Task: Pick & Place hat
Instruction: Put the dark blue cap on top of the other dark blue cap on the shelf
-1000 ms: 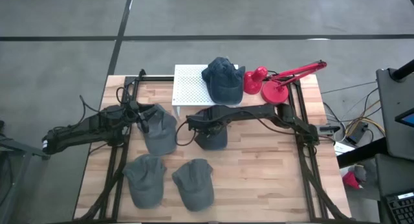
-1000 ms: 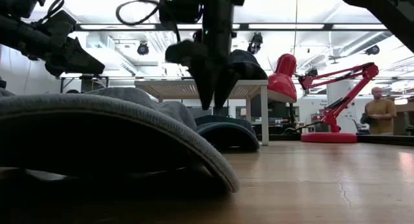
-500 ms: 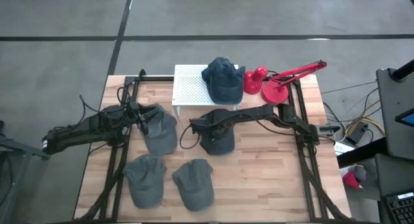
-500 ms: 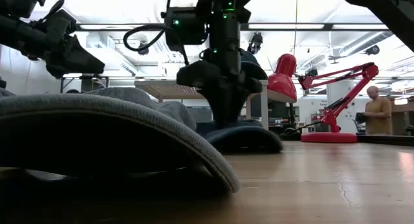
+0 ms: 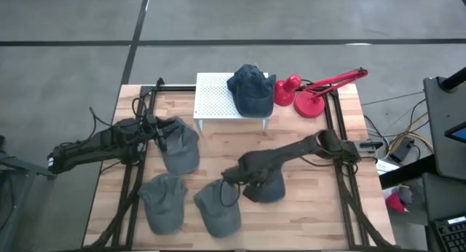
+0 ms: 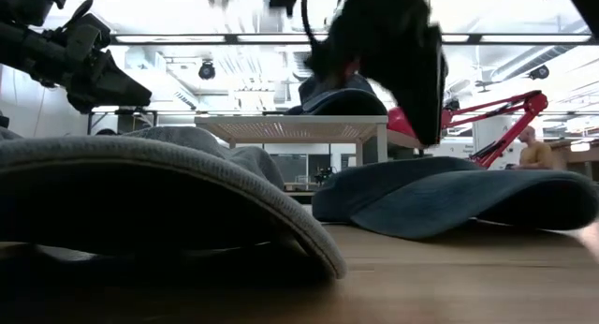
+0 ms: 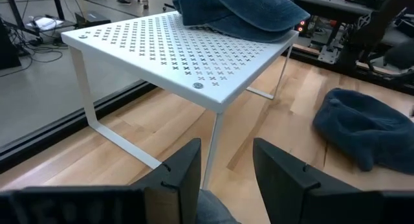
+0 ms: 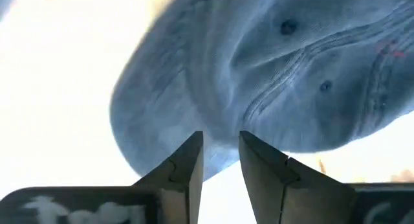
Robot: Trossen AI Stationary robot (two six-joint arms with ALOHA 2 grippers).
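Observation:
A dark blue hat (image 5: pixel 271 190) is at the table's middle, toward the near edge; it also shows in the low view (image 6: pixel 459 198). My right gripper (image 5: pixel 251 175) is shut on it and points down. My left gripper (image 5: pixel 156 128) is open over a grey hat (image 5: pixel 180 146) at the left, with grey cloth (image 7: pixel 217 211) showing below its fingers. Another blue hat (image 5: pixel 251 88) lies crown up on the white perforated rack (image 5: pixel 218 99) at the back. My right gripper pinches the dark blue hat between its two fingers at the edge of the crown (image 8: pixel 220 143), coming from above. The crown spreads out ahead of the fingers. In the low view the hat's underside (image 6: pixel 440 232) is low at the table top; I cannot tell whether it is clear.
Two more grey hats (image 5: pixel 164 201) (image 5: pixel 218 207) lie near the front edge, just left of the held hat. A red desk lamp (image 5: pixel 309 95) stands at the back right beside the rack. A person (image 6: pixel 535 154) stands in the room beyond the table.
My right gripper came down onto the dark blue hat in front of the rack and took hold. It then went toward the table's near edge and a little right, taking the hat along to the table's middle near the grey hats.

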